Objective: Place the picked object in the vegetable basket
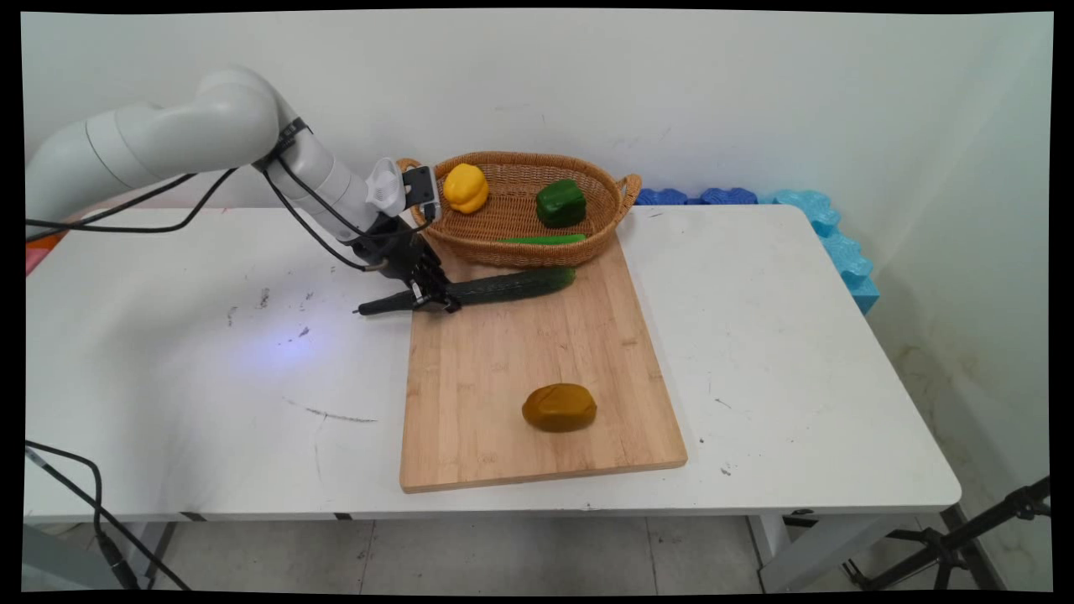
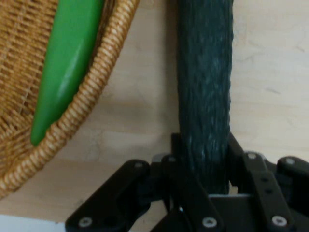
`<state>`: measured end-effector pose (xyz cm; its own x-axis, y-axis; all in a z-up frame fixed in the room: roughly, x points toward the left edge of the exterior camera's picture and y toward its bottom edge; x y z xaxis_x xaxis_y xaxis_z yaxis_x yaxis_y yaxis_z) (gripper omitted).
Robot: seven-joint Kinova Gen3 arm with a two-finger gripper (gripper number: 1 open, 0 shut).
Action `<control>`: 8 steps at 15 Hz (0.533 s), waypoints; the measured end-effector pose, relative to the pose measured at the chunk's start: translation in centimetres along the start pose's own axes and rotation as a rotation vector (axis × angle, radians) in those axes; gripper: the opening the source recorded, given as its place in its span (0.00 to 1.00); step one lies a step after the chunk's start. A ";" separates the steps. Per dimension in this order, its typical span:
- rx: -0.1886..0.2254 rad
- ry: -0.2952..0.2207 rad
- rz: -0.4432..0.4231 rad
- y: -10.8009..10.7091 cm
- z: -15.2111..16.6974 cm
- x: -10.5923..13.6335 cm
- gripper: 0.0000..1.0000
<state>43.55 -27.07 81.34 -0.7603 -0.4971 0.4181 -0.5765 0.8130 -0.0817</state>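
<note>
While tool [image 1: 430,294] grips cucumber [image 1: 512,286], basket [image 1: 520,243] adjacent

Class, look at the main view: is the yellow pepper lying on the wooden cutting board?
No, the yellow pepper sits inside the wicker basket behind the cutting board.

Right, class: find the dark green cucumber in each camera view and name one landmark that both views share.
Main view: the dark cucumber lies across the cutting board's far end, just before the basket, its left part in the gripper.
Hand view: it runs down the middle from the top edge into the gripper.
Shared landmark: the wicker basket.
</note>
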 end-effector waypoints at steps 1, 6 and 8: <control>-0.001 -0.003 0.004 0.0 0.1 0.0 0.00; -0.012 -0.005 0.029 0.3 0.1 -0.1 0.00; -0.019 0.001 0.051 0.5 -0.2 0.0 0.00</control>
<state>43.31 -26.61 81.51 -0.7885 -0.4541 0.4148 -0.5308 0.8431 -0.0861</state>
